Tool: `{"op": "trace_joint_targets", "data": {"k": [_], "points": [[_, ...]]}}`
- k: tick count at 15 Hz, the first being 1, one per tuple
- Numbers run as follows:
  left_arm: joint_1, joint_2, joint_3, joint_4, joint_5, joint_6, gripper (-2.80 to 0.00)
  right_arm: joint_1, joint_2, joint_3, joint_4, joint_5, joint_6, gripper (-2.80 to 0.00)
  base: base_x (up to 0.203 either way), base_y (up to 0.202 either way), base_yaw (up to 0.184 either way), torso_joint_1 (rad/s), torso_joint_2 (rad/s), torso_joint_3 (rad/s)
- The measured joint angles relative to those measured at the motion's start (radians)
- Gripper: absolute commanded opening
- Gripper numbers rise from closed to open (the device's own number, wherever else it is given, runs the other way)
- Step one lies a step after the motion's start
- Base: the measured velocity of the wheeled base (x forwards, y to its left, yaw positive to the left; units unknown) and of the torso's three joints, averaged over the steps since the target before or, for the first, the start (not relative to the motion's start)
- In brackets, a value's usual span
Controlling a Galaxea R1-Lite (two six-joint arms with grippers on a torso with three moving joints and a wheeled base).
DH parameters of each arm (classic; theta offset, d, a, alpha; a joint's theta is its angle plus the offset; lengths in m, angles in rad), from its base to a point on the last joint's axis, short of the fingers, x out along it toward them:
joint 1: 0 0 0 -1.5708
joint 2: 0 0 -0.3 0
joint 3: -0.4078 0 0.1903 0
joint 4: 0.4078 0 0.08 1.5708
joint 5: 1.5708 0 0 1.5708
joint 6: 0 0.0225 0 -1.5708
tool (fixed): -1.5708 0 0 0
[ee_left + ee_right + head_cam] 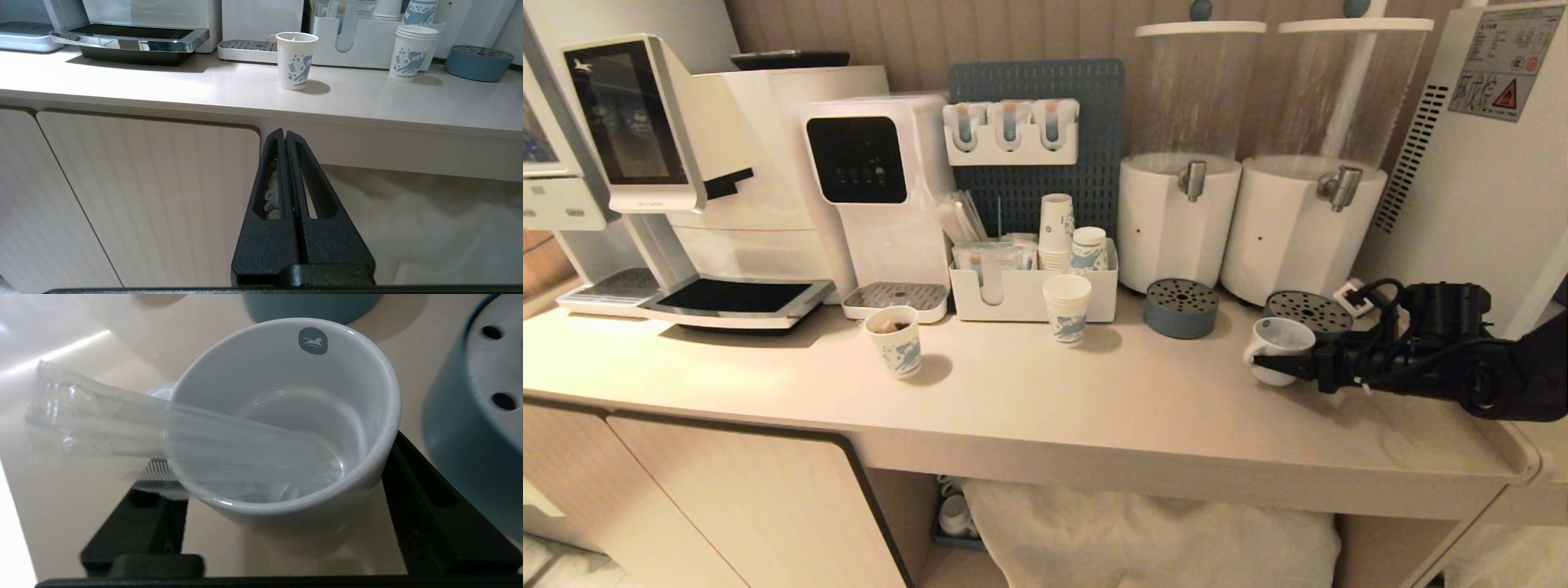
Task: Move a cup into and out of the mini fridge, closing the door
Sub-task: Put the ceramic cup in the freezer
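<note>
The cup (1278,343), a squat white mug with its handle pointing left, stands on the counter's right part in front of the mini fridge (1486,163). Only the fridge's vented side with the warning sticker shows; the door is out of view. My right gripper (1286,365) reaches in from the right and is closing on the cup. In the right wrist view the black fingers (412,490) stand on both sides of the cup, and a clear plastic packet (122,412) sticks out of it. My left gripper (284,132) hangs shut and empty below the counter edge.
Two white drink dispensers (1180,220) with blue-grey drip discs (1181,308) stand just behind the cup. Paper cups (1067,307) and an organiser tray (1029,294) sit mid-counter. Coffee machines (727,163) fill the left. The counter's front edge (1094,457) runs below.
</note>
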Motion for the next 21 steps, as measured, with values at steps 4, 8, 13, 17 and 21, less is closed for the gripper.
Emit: {"op": "trace_joint_targets", "data": {"k": [4,8,13,17,21], "points": [[-0.001,0.000,0.000,-0.012,0.000,0.000,-2.80,-0.001,0.000,0.002,0.006,0.002,0.000,-2.80,0.000,0.000,0.000,0.000,0.00,0.000],[0.000,0.000,0.000,-0.012,0.000,0.000,-2.80,-0.001,-0.020,0.030,0.008,0.004,0.010,-2.80,0.000,0.000,0.000,0.000,0.00,0.000],[-0.001,0.000,0.000,-0.013,0.000,-0.001,-2.80,-0.022,-0.127,0.092,0.016,0.019,0.046,-2.80,0.000,0.000,0.000,0.000,0.00,0.000],[0.000,0.000,0.000,-0.015,0.003,-0.011,-2.80,-0.056,-0.298,0.176,0.073,0.022,0.056,-2.80,0.000,0.000,0.000,0.000,0.00,0.000],[-0.001,0.000,0.000,-0.018,0.009,-0.033,-2.80,-0.084,-0.522,0.269,0.189,0.065,0.061,-2.80,0.000,0.000,0.000,0.000,0.00,0.000]]}}
